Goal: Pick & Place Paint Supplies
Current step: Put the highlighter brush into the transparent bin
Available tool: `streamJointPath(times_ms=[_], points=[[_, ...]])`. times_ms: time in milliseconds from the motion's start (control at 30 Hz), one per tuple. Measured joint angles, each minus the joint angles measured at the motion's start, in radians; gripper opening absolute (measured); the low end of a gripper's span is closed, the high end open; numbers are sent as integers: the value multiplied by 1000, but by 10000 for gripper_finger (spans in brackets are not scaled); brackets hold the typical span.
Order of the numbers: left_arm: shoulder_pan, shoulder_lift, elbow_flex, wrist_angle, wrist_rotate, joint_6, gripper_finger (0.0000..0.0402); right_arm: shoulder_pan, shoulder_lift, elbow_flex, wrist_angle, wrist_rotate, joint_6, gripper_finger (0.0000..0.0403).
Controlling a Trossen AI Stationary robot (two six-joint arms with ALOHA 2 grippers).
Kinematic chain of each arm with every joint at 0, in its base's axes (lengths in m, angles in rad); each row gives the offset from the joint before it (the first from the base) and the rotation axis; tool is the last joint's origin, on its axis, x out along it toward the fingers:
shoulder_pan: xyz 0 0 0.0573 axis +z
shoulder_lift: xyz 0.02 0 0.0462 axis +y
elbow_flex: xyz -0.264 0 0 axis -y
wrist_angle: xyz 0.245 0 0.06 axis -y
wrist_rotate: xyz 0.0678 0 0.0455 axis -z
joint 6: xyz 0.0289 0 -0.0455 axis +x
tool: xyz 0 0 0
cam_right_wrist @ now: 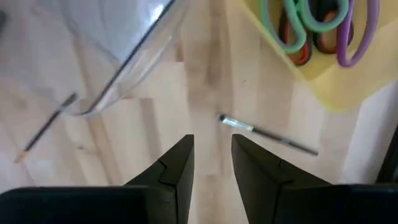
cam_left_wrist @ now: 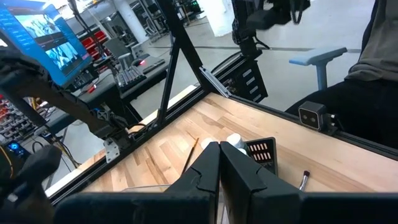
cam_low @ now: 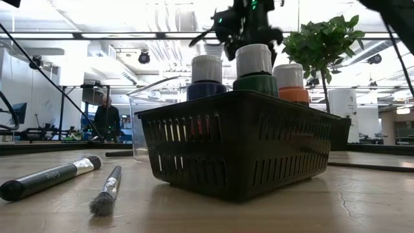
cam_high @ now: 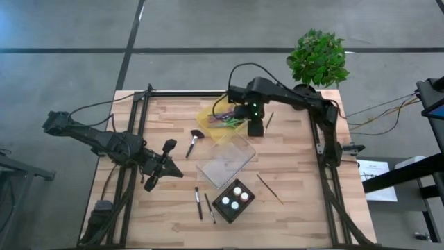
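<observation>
Right gripper [cam_right_wrist: 211, 165] hangs with its fingers parted and empty over bare wood, a thin brush [cam_right_wrist: 267, 135] lying just past them at one o'clock (beside the yellow tray [cam_right_wrist: 323, 87] of scissors [cam_right_wrist: 311, 25]). Left gripper [cam_high: 154, 173] waits clenched at nine o'clock on the table [cam_high: 298, 173]. Four paint bottles [cam_high: 234, 196] sit in the black basket [cam_high: 244, 207] at six.

Four small paint bottles with white caps are sitting in one black slotted plastic basket [cam_high: 223, 207], among them a dark blue one [cam_low: 206, 86], a green one [cam_low: 256, 82] and an orange-red one [cam_low: 292, 92]. Five thin brushes are lying on the wooden table: one fan-headed brush [cam_high: 193, 142], two dark-handled brushes [cam_high: 198, 203] side by side, one slim wooden-handled brush [cam_high: 269, 188] and one more brush [cam_high: 269, 120] beside the one yellow tray [cam_high: 208, 114]. One clear plastic container [cam_high: 225, 161] is resting mid-table. One green potted plant [cam_high: 318, 59] is standing at the table's edge.
</observation>
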Motion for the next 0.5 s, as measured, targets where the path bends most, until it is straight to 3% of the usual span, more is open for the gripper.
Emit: streamJointPath(times_ms=[367, 433, 500], points=[[0, 0, 0, -27, -3, -7, 14, 153, -322, -277, 250, 115, 361, 107], [0, 1, 0, -27, -52, -22, 14, 192, -388, -339, 299, 121, 420, 107], [0, 1, 0, -27, -169, -63, 14, 232, -450, -397, 339, 135, 462, 107]])
